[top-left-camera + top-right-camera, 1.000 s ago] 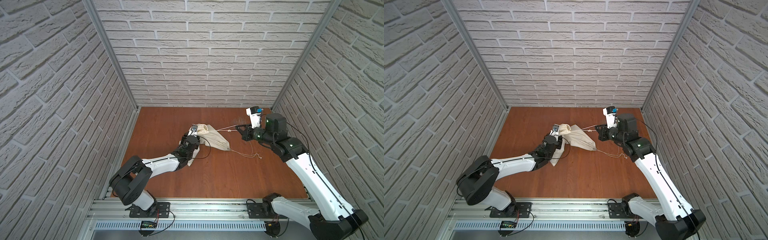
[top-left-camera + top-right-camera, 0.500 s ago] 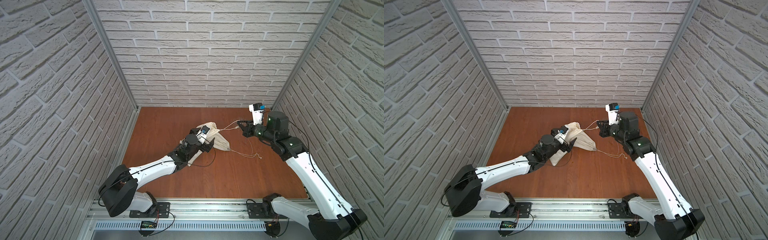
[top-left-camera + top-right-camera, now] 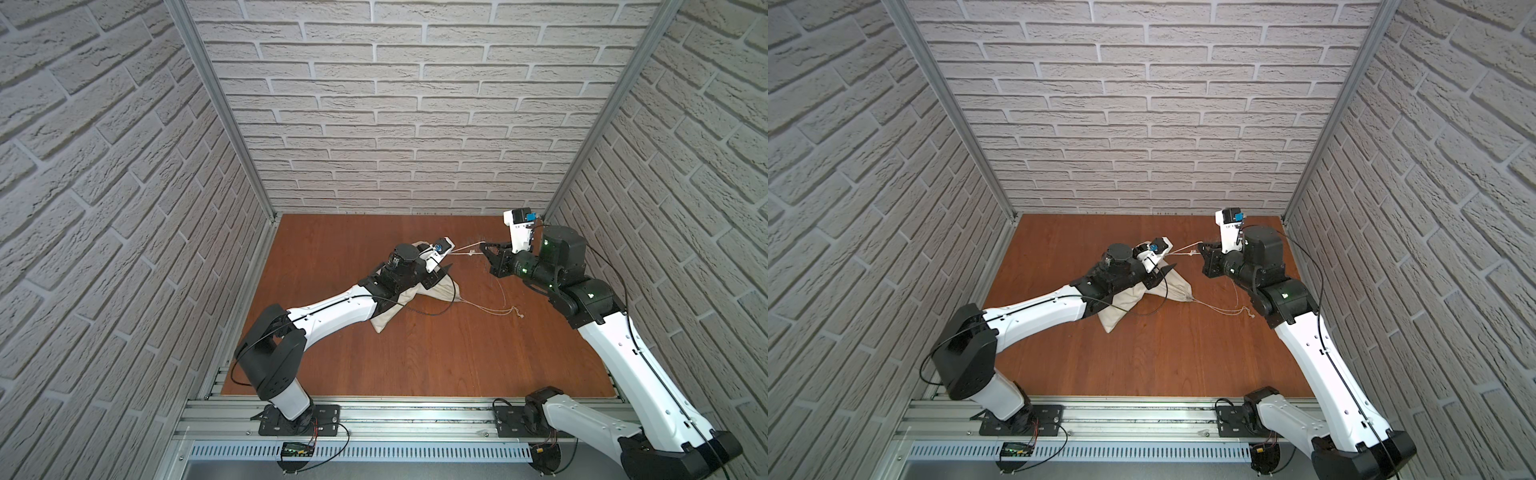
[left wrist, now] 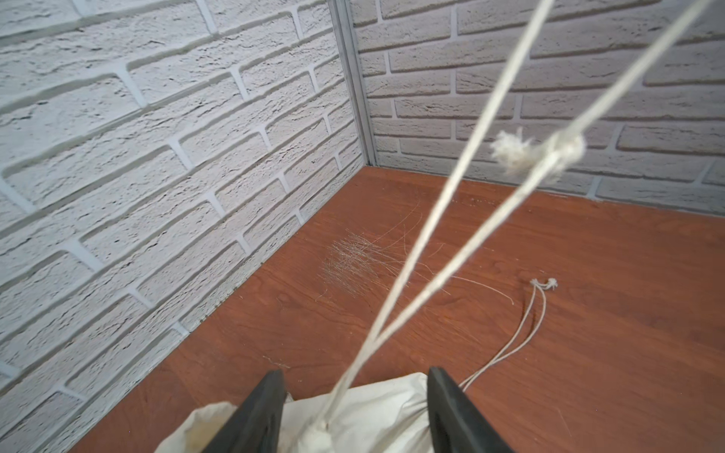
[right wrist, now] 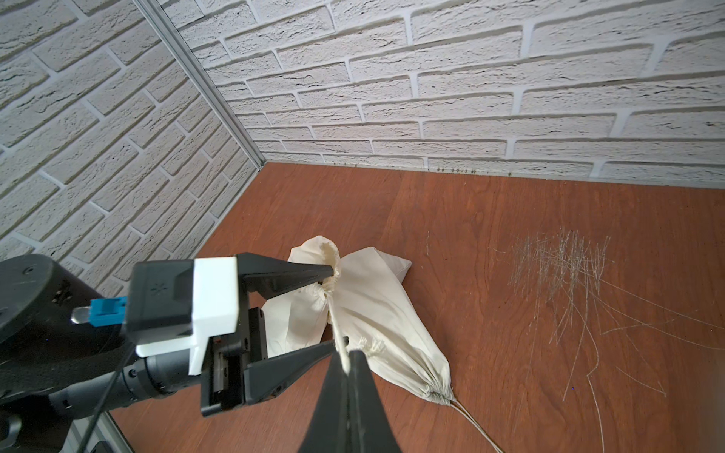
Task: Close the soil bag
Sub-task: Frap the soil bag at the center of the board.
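Observation:
The soil bag (image 3: 441,291) (image 3: 1177,287) is a cream cloth sack lying wrinkled on the wood floor. My left gripper (image 3: 438,275) (image 5: 334,308) reaches over it, its two black fingers (image 4: 266,408) open around the cord at the mouth. From that mouth a double cream cord (image 4: 451,219) with a frayed knot (image 4: 549,151) runs taut to my right gripper (image 3: 485,249) (image 5: 347,355), which is shut on it. A second cord pair (image 3: 494,309) (image 5: 470,419) lies loose on the floor from the bag's other gathered corner (image 5: 435,392).
Brick-pattern walls close in the back and both sides. A scratched patch (image 5: 565,274) marks the floor near the back right. The left arm's black cable (image 3: 432,312) loops onto the floor beside the bag. An aluminium rail (image 3: 415,415) runs along the front.
My left arm has stretched to the right along the bag. Its gripper opened wide, then began closing around the cord at the mouth. The right gripper stayed shut on the cord.

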`<move>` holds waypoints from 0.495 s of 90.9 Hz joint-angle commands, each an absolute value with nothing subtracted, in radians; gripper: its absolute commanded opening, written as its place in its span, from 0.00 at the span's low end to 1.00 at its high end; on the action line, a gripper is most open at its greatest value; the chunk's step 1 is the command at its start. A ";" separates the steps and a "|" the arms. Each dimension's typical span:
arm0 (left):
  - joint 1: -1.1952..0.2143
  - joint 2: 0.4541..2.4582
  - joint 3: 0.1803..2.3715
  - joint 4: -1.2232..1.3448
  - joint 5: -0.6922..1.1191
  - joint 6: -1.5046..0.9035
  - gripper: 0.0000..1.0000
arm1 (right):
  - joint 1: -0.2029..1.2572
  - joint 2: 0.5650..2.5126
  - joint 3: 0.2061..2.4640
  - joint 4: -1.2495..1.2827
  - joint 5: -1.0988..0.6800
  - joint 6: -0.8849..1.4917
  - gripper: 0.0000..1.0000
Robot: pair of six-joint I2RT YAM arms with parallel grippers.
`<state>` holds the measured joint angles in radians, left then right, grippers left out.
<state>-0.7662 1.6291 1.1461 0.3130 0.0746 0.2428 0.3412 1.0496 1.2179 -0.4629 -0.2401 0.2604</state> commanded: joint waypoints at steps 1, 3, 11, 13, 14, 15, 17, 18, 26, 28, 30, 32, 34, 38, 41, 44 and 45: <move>-0.750 1.637 1.193 0.303 0.103 0.261 0.46 | 0.336 1.023 1.220 -0.444 -0.224 0.242 0.03; -0.749 1.638 1.198 0.296 0.102 0.262 0.42 | 0.336 1.022 1.218 -0.445 -0.223 0.241 0.03; -0.743 1.640 1.210 0.263 0.097 0.263 0.27 | 0.336 1.019 1.218 -0.454 -0.208 0.229 0.03; -0.741 1.639 1.209 0.254 0.093 0.261 0.24 | 0.336 1.017 1.218 -0.460 -0.197 0.224 0.03; -0.739 1.639 1.208 0.251 0.091 0.259 0.22 | 0.336 1.016 1.219 -0.462 -0.191 0.221 0.03; -0.737 1.639 1.207 0.248 0.088 0.258 0.20 | 0.336 1.015 1.218 -0.464 -0.185 0.217 0.03; -0.732 1.637 1.203 0.241 0.076 0.252 0.16 | 0.336 1.012 1.220 -0.470 -0.173 0.213 0.03; -0.730 1.638 1.202 0.236 0.070 0.250 0.15 | 0.336 1.010 1.221 -0.473 -0.165 0.211 0.03; -0.707 1.654 1.205 0.171 -0.004 0.205 0.09 | 0.335 0.991 1.228 -0.495 -0.118 0.197 0.03; -0.704 1.661 1.206 0.159 -0.037 0.200 0.08 | 0.334 0.986 1.232 -0.500 -0.111 0.195 0.03; -0.702 1.669 1.205 0.143 -0.080 0.198 0.08 | 0.333 0.981 1.236 -0.504 -0.105 0.193 0.03; -0.701 1.682 1.202 0.129 -0.130 0.194 0.08 | 0.333 0.975 1.240 -0.512 -0.096 0.191 0.03; -0.701 1.691 1.202 0.111 -0.185 0.188 0.08 | 0.333 0.964 1.245 -0.517 -0.087 0.191 0.03; -0.701 1.719 1.207 0.080 -0.301 0.156 0.08 | 0.333 0.942 1.252 -0.525 -0.065 0.189 0.03; -0.698 1.736 1.213 0.044 -0.383 0.135 0.08 | 0.333 0.921 1.255 -0.529 -0.045 0.185 0.03; -0.696 1.754 1.215 0.013 -0.451 0.109 0.09 | 0.332 0.901 1.256 -0.532 -0.016 0.179 0.03; -0.695 1.757 1.215 0.005 -0.472 0.104 0.09 | 0.332 0.895 1.257 -0.533 -0.009 0.176 0.03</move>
